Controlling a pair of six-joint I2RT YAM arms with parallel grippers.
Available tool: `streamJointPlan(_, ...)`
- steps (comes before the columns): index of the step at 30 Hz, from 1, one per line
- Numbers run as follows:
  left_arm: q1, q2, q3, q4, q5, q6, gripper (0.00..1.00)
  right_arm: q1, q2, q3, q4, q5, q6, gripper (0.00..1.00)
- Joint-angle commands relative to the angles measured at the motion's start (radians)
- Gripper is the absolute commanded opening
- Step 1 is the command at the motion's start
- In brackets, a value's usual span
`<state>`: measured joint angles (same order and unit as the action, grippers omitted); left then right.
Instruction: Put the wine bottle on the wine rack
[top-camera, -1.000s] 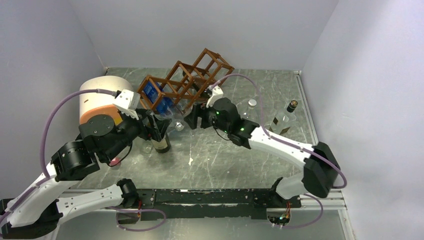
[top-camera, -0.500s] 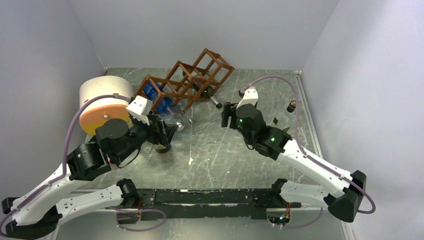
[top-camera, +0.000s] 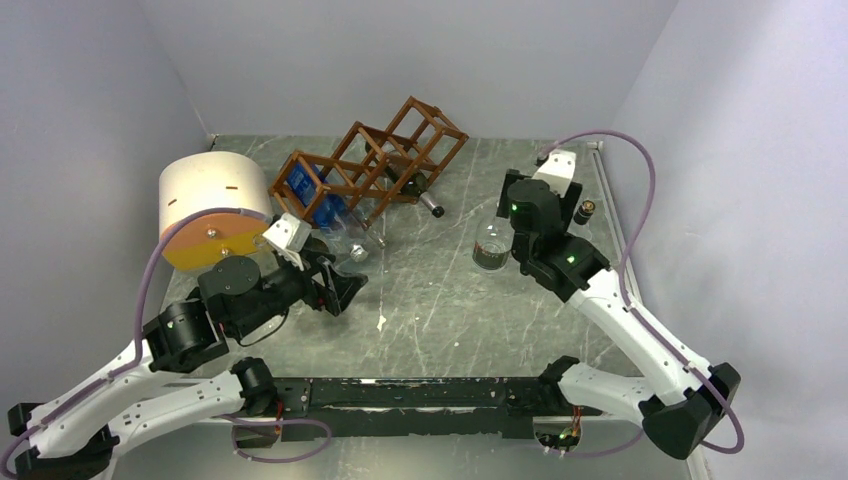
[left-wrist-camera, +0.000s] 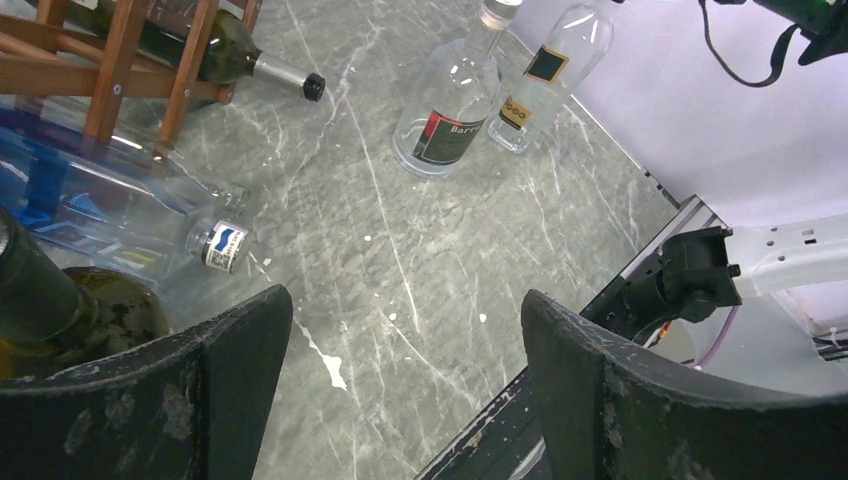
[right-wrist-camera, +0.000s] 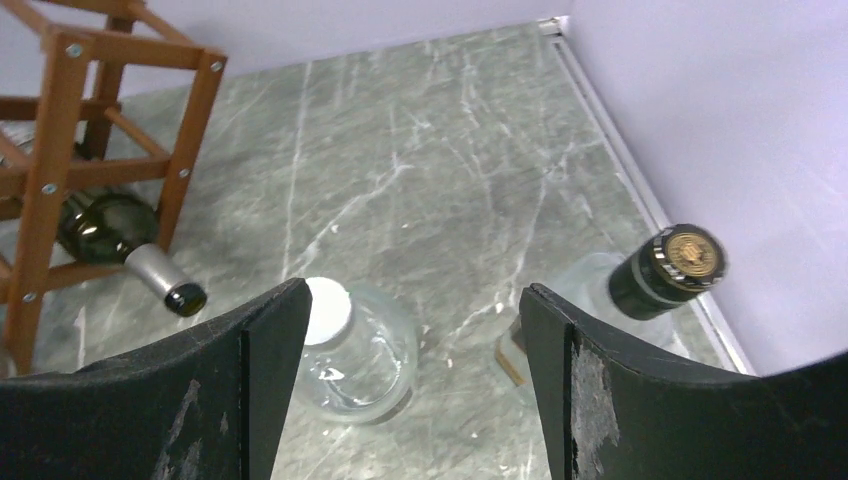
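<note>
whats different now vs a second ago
right end effector swung from the wine rack out to the right, over the round clear bottle; left end effector came down a little. both open, holding nothing. rack and the blue-labelled bottle in it stayed put.

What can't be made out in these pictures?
- Left wrist: dark bottle, cut off by the edge and a finger.
- Top: same bottle, hidden under the left gripper.
- Right wrist: gold-capped bottle body, behind a finger.
- Top: fingers of the right gripper, hidden by its own wrist.
</note>
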<state>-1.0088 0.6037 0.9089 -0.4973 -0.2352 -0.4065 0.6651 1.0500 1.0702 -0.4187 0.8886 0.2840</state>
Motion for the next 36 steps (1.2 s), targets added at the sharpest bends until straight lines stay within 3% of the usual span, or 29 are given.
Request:
streamJointPlan(1, 0.003, -0.02, -0.027, 0.08, 0.03, -0.034, 0.88, -0.057, -0.037, 0.046, -0.05, 0.043, -0.002, 0.81)
streamJointPlan(10, 0.002, 0.03, -0.006, 0.119, 0.077, -0.035, 0.88, -0.191, -0.071, 0.072, -0.12, 0.16, -0.015, 0.82)
streamJointPlan(19, 0.003, 0.097, 0.005, 0.23, 0.141, 0.026, 0.88, -0.339, -0.017, 0.035, -0.064, 0.049, 0.034, 0.82)
streamJointPlan(23, 0.003, 0.119, 0.019, 0.216, 0.14, 0.022, 0.88, -0.383, 0.006, 0.004, -0.061, 0.002, 0.096, 0.74)
streamJointPlan(31, 0.003, 0.119, -0.009, 0.25, 0.135, 0.008, 0.88, -0.412, -0.002, -0.062, -0.057, -0.021, 0.14, 0.47)
streamJointPlan(36, 0.003, 0.116, -0.043, 0.307, 0.157, 0.008, 0.88, -0.411, -0.045, -0.094, -0.057, -0.012, 0.119, 0.11)
